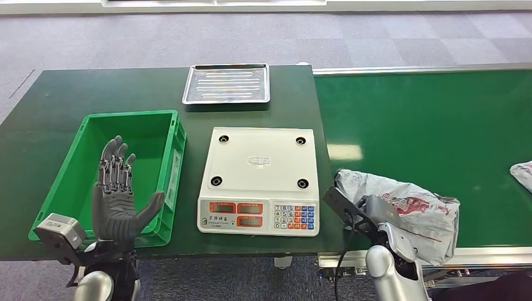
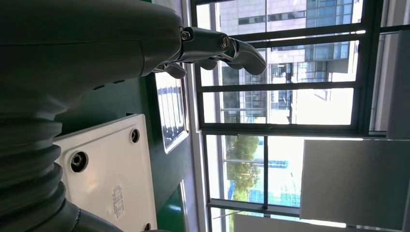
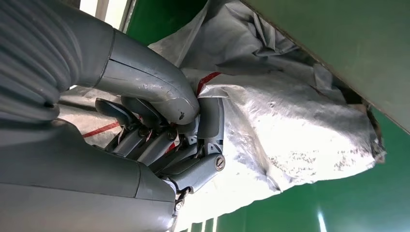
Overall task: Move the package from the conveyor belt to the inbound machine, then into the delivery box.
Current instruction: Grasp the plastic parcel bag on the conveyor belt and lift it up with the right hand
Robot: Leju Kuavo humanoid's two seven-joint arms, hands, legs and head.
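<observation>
My right hand (image 3: 183, 140) grips the package (image 1: 408, 210) at the belt's (image 1: 426, 125) near edge, just beside the scale (image 1: 258, 179). My left hand (image 1: 116, 197) hovers open, apparently above the bin (image 1: 169, 182). The scale top lies bare.

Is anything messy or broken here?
Nothing looks broken. The grey package is crumpled where the right hand grips it at the conveyor belt's near edge. The scale and green box sit straight.

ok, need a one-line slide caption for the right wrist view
Right hand grips the crumpled silver package on the green conveyor belt.
</observation>
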